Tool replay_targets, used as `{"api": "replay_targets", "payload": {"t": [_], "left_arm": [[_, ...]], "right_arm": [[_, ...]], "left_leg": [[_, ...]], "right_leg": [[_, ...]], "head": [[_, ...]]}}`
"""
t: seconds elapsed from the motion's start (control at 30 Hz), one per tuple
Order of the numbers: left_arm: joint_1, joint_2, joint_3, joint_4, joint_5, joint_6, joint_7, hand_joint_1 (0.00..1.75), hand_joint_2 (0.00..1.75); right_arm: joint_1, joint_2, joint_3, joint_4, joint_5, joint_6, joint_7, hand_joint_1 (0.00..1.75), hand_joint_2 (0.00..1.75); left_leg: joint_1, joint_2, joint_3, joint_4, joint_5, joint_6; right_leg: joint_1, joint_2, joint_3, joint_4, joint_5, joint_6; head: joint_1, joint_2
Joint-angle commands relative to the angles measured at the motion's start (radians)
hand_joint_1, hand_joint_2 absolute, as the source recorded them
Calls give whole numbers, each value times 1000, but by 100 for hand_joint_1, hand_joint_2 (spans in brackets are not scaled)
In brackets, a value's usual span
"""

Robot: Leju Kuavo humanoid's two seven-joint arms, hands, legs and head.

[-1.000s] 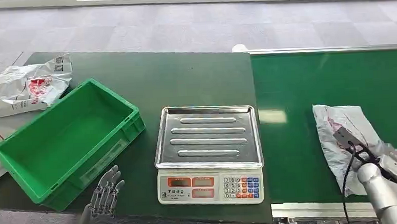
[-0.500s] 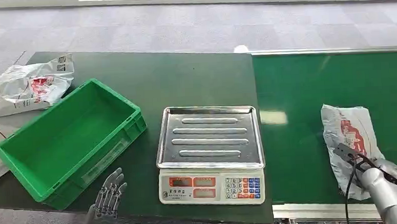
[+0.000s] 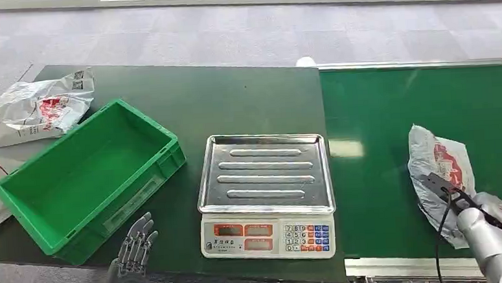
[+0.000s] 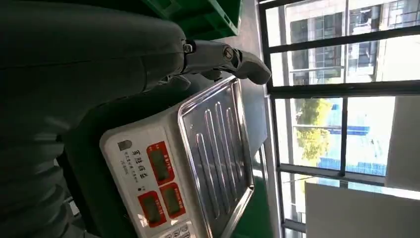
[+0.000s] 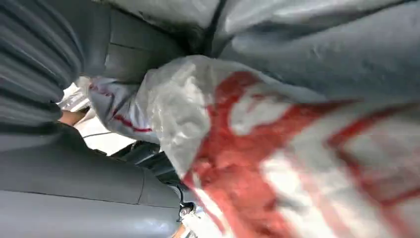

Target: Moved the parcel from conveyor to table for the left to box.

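Surface: dark green table on my left, brighter green conveyor on my right.
Parcel: I'm seeing the parcel lying on the conveyor — not yet carried to the table.
Right hand: my right hand is gripping its near end, fingers closing on the plastic.
Left hand: my left hand is waiting, fingers spread, holding nothing.
Progress: I'm judging the grasp made — transfer and boxing left.
Axis: the long axis is running away from me, far end tilting slightly left.
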State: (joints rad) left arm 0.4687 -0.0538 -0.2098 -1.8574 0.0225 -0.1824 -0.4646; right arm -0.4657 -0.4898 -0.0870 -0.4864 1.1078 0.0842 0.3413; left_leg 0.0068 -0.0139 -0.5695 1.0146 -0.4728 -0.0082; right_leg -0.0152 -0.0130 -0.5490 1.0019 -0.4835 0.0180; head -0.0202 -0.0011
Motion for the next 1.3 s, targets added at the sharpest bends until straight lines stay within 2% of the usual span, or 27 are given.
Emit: {"api": "replay_targets", "payload": {"t": [0.03,0.07,0.1,0.13,0.17,0.2,0.23,0.27,0.37,0.4,0.47,0.53,0.67,0.7,0.83,0.87,0.93,1.0,1.07,1.13,1.3], "left_arm": [[-13,-11,56,21,12,-9,13,0,175],[-11,-21,68,16,14,-11,14,0,175],[-14,-28,76,15,14,-16,11,0,175],[-16,-30,77,18,12,-17,10,0,175],[-27,-31,69,40,6,-13,-6,0,175],[-36,-29,59,58,1,-6,-18,0,175],[-44,-26,50,74,-2,1,-29,0,175],[-52,-20,35,87,-3,14,-40,0,175],[-55,-13,21,90,0,29,-44,0,175],[-55,-11,20,88,1,31,-44,0,175],[-56,3,5,85,8,49,-47,0,175],[-62,13,-5,88,17,65,-51,0,175],[-94,25,-18,104,23,76,-56,0,175],[-98,26,-21,106,25,79,-55,0,175],[-97,27,-23,105,26,81,-55,0,175],[-96,29,-26,107,25,83,-56,0,175],[-105,42,-48,131,21,93,-67,0,175],[-123,77,-88,162,35,124,-93,0,175],[-136,95,-109,178,46,138,-105,0,175],[-136,95,-109,178,46,138,-105,0,175],[-136,97,-110,175,47,140,-105,0,175]], "right_arm": [[-39,57,-76,-30,-54,-166,-86,175,175],[-16,80,-114,-105,-118,-334,-214,175,175],[10,109,-150,-211,-238,-447,-380,175,175],[32,127,-156,-301,-307,-465,-442,175,175],[88,138,-140,-450,-436,-425,-539,175,175],[126,154,-122,-567,-481,-447,-574,175,175],[154,162,-97,-656,-493,-464,-573,175,175],[181,192,-80,-769,-550,-528,-613,175,175],[198,187,-40,-814,-557,-543,-573,175,175],[198,183,-39,-805,-560,-546,-572,175,175],[193,198,-31,-831,-696,-575,-686,175,175],[203,240,13,-956,-788,-616,-760,175,175],[215,272,211,-1156,-821,-676,-795,175,175],[214,266,247,-1167,-811,-708,-770,175,175],[216,250,251,-1157,-824,-724,-771,175,175],[217,246,274,-1161,-854,-700,-816,175,175],[206,271,375,-1173,-779,-727,-888,175,175],[163,278,519,-1151,-653,-744,-868,175,175],[129,292,599,-1128,-555,-769,-853,175,175],[129,292,599,-1128,-555,-769,-853,175,175],[128,286,600,-1128,-555,-769,-853,175,175]], "left_leg": [[-1,7,-1,-1,1,0],[-1,5,-1,-1,0,0],[-1,7,-1,-2,1,0],[0,6,-1,-1,0,0],[-1,8,-1,-2,1,-1],[-1,7,-2,-1,1,0],[-1,10,-2,-3,1,-1],[-1,9,-2,-2,1,-1],[-1,5,-1,-2,1,-1],[0,8,0,-5,2,-2],[-1,5,-1,-3,2,-1],[0,5,-1,-2,1,-1],[-1,10,-3,-3,1,-2],[-1,9,-3,-2,1,-2],[0,8,-2,-3,2,-3],[0,6,-3,-2,2,-3],[0,6,-2,-3,3,-2],[-1,9,-2,-3,2,-3],[0,11,-2,-3,2,-3],[-1,12,-1,-4,2,-3],[1,6,-3,-2,3,-3]], "right_leg": [[-1,7,-3,-1,2,-1],[-1,5,-3,0,2,-1],[0,7,-4,-1,2,-1],[0,6,-3,0,2,-1],[0,8,-4,-1,3,-1],[-1,7,-4,1,2,-1],[-1,10,-6,0,3,-2],[-1,9,-5,1,3,-2],[0,5,-4,1,2,-2],[0,8,-4,-1,3,-3],[0,5,-5,1,1,-3],[0,5,-5,2,1,-2],[-1,10,-8,3,2,-3],[-1,9,-8,3,1,-3],[0,8,-8,2,2,-4],[0,6,-7,2,1,-3],[0,6,-7,1,1,-3],[0,9,-7,2,2,-3],[0,12,-7,2,2,-3],[0,13,-8,2,3,-4],[1,6,-7,3,1,-3]], "head": [[0,0],[0,0],[0,0],[0,0],[0,0],[0,0],[0,0],[0,0],[0,0],[0,0],[0,0],[0,0],[0,0],[0,0],[0,0],[0,0],[0,0],[0,0],[0,0],[0,0],[0,0]]}}
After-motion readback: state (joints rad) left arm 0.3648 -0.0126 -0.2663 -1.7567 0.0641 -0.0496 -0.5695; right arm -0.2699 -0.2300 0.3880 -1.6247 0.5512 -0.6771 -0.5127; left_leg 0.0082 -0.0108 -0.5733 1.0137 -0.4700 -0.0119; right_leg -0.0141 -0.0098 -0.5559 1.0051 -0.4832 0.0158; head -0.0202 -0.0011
